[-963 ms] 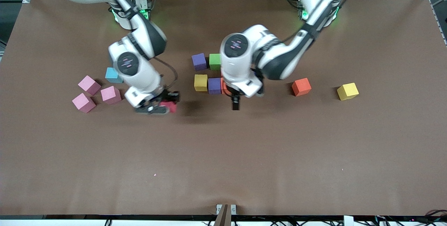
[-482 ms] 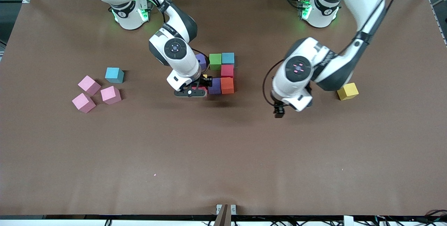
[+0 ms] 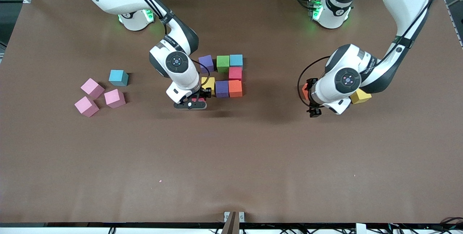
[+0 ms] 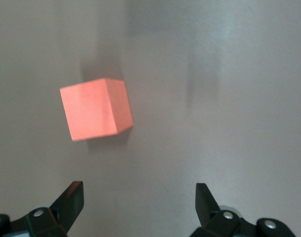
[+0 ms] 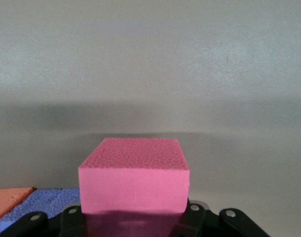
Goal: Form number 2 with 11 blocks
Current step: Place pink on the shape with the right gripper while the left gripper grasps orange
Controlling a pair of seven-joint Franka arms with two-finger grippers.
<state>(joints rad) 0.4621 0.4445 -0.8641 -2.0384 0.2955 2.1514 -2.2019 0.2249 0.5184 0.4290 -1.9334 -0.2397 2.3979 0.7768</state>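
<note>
My right gripper [image 3: 194, 101] is shut on a red block [image 3: 198, 99], low over the table right beside the yellow block [image 3: 208, 84] of the cluster. In the right wrist view the red block [image 5: 134, 180] fills the jaws. The cluster holds purple [image 3: 206, 63], green [image 3: 223, 63], light blue [image 3: 236, 60], red [image 3: 235, 73], orange [image 3: 235, 88] and purple [image 3: 222, 89] blocks. My left gripper [image 3: 314, 113] is open and empty next to a loose orange block [image 3: 304, 91], which shows apart from the open fingers [image 4: 71, 197] in the left wrist view [image 4: 96, 108].
A second yellow block [image 3: 361, 96] lies partly under my left arm. Three pink blocks [image 3: 92, 88] [image 3: 115, 98] [image 3: 86, 106] and a second light blue block [image 3: 118, 77] lie toward the right arm's end of the table.
My right gripper carried the red block from near the pink blocks to beside the cluster's yellow block. My left gripper left the cluster and moved toward the left arm's end, to the loose orange block.
</note>
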